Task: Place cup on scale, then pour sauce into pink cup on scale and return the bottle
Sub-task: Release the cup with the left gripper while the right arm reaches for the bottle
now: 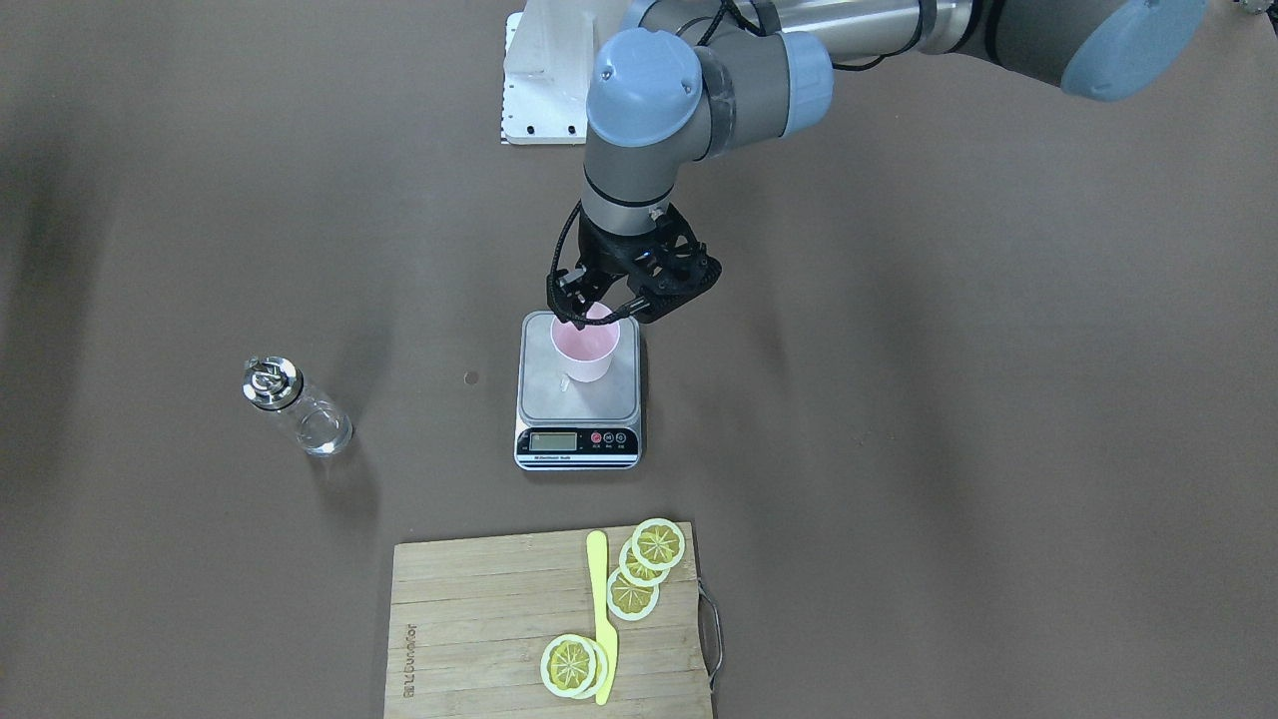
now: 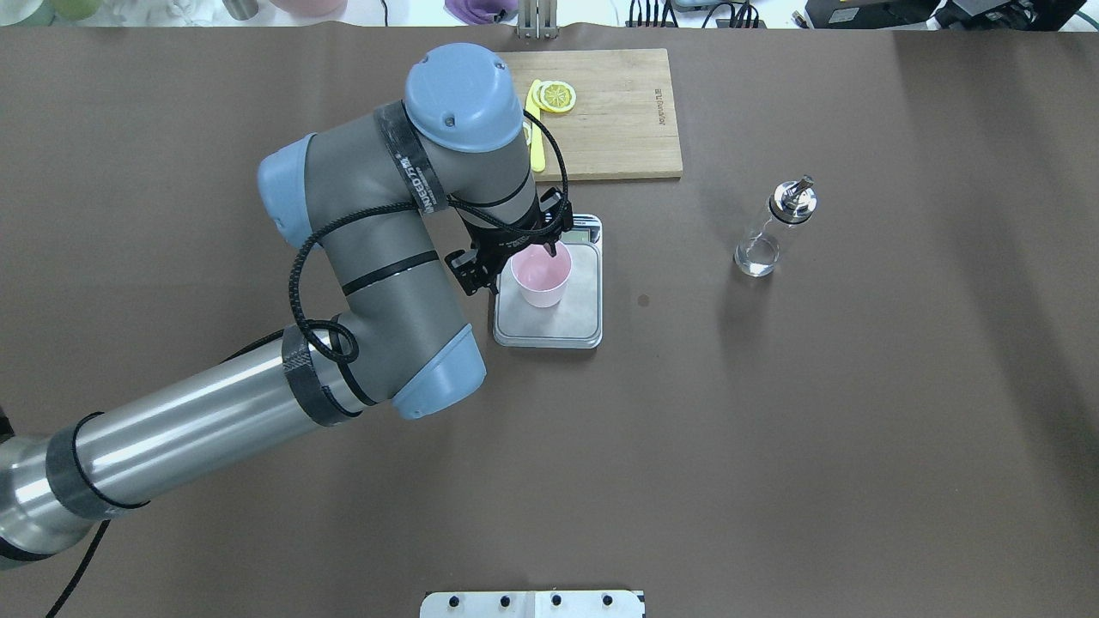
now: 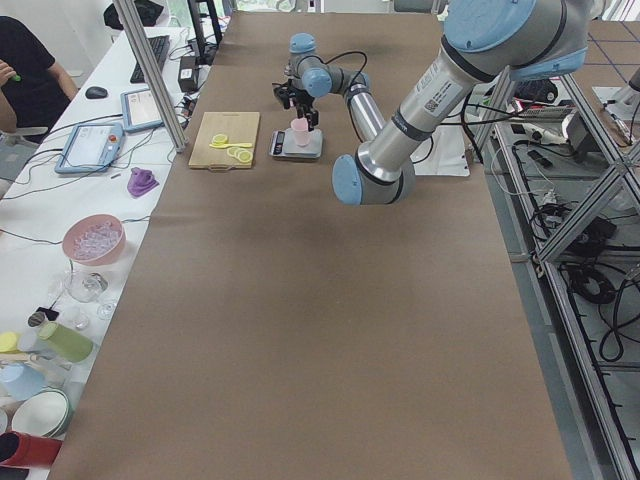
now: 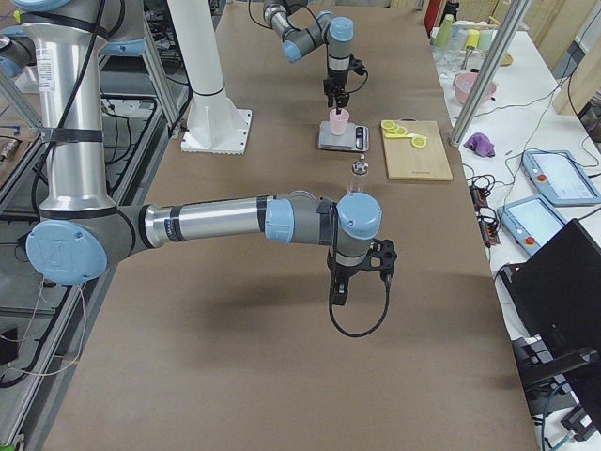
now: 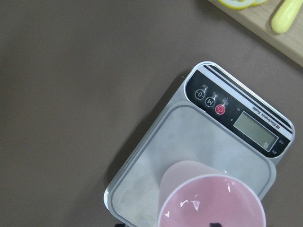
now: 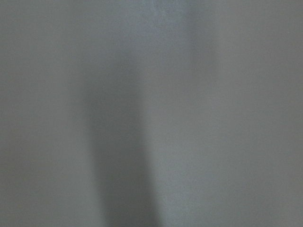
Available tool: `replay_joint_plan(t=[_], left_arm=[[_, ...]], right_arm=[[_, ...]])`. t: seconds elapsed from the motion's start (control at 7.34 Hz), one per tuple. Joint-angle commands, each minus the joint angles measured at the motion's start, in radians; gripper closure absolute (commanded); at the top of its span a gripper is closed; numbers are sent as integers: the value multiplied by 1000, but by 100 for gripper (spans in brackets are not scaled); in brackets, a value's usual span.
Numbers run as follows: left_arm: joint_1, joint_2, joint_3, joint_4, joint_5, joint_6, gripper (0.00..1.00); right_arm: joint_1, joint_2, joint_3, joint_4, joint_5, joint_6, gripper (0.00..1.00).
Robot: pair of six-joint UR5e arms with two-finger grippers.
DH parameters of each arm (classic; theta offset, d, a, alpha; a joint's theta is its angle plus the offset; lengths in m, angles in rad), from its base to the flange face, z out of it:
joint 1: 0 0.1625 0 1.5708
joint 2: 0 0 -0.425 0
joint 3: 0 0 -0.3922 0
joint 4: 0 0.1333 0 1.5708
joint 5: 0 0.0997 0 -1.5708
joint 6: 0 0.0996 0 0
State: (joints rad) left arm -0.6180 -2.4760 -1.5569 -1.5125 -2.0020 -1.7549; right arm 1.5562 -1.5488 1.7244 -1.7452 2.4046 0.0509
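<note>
The pink cup (image 1: pixel 587 352) stands upright on the steel platform of the scale (image 1: pixel 579 401) at the table's middle. It also shows in the overhead view (image 2: pixel 541 279) and the left wrist view (image 5: pixel 208 203). My left gripper (image 1: pixel 604 315) points down over the cup's rim. It looks open, one finger inside the cup and the other outside its wall. The glass bottle (image 1: pixel 300 409) with its silver spout stands upright on the table, well apart from the scale, also in the overhead view (image 2: pixel 767 233). My right gripper (image 4: pixel 355 287) hangs over bare table, and it is open.
A wooden cutting board (image 1: pixel 479 619) lies beyond the scale with lemon slices (image 1: pixel 654 547) and a yellow knife (image 1: pixel 599 609). A white mounting plate (image 1: pixel 539 90) sits at the robot's side. The right wrist view is a grey blur.
</note>
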Motion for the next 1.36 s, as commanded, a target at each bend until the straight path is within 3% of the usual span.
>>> replay_joint_plan(t=[0.0, 0.14, 0.41, 0.54, 0.68, 0.95, 1.23], left_arm=[[-37, 43, -142, 102, -4, 67, 1], [-58, 61, -207, 179, -4, 130, 1], [-81, 132, -287, 190, -4, 141, 1], [-85, 134, -287, 190, -4, 141, 1], [-89, 134, -290, 190, -4, 141, 1], [-95, 137, -290, 190, -3, 141, 1], [-103, 138, -289, 190, -3, 141, 1]], right_arm=[[-13, 25, 55, 16, 5, -3, 0], [-27, 22, 78, 95, 2, -9, 0], [-63, 9, 80, 388, 7, 1, 0], [-94, 15, 89, 427, 7, -2, 0], [-140, 15, 157, 421, 19, 1, 0], [-277, 57, 303, 427, -13, 246, 1], [-484, 153, 334, 427, -190, 392, 0]])
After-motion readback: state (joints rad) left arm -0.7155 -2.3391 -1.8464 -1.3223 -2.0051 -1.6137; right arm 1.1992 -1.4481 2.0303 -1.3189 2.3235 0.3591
